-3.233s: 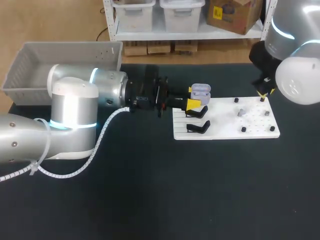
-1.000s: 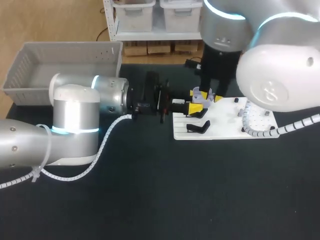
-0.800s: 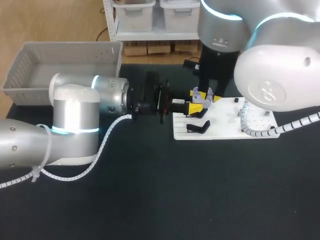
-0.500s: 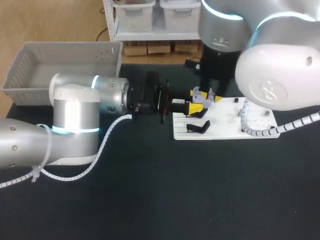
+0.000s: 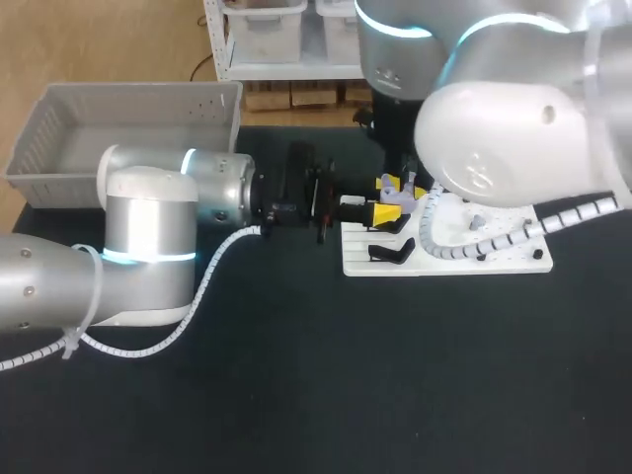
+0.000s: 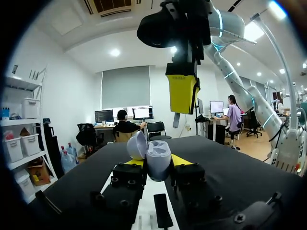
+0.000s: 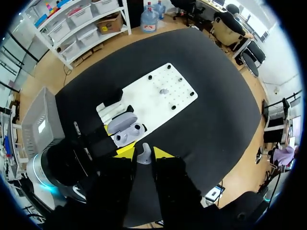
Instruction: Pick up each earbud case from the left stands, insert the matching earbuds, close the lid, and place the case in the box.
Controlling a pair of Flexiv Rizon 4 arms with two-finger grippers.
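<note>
Head view: the left gripper (image 5: 381, 210) is clamped on the case (image 5: 397, 197). It holds the case over the 10 o'clock corner of the board (image 5: 494, 259), just above the two black stands (image 5: 391, 251). The right arm comes in over the top and hides a good chunk of the board's top right. Its right gripper (image 5: 399, 184) hangs directly above the case. The box (image 5: 118, 128) sits at the table's 10 o'clock, well apart from all this.

Left wrist view shows the case best. It's upright between the yellow tips, mouth facing up, with the lid (image 6: 136, 145) flipped back and open. One yellow finger of the other arm hangs right over it, not touching.

Right wrist view: that gripper is pinched on an earbud (image 7: 144, 156), which sits between its two tips. The open case is just ahead of the fingers, wells facing them and lid on the far side. So the whole thing comes down to a straight push along the fingers. The earbud looks roughly lined up with the case mouth, maybe a touch off toward the side away from the lid. It's hard to say which well it's over. If it goes in crooked, it'll probably catch the rim.

The other earbud (image 7: 164, 91) lies near the middle of the board, about 3 o'clock from the case in the head view. The right arm is clearly the nearer one for that too.
</note>
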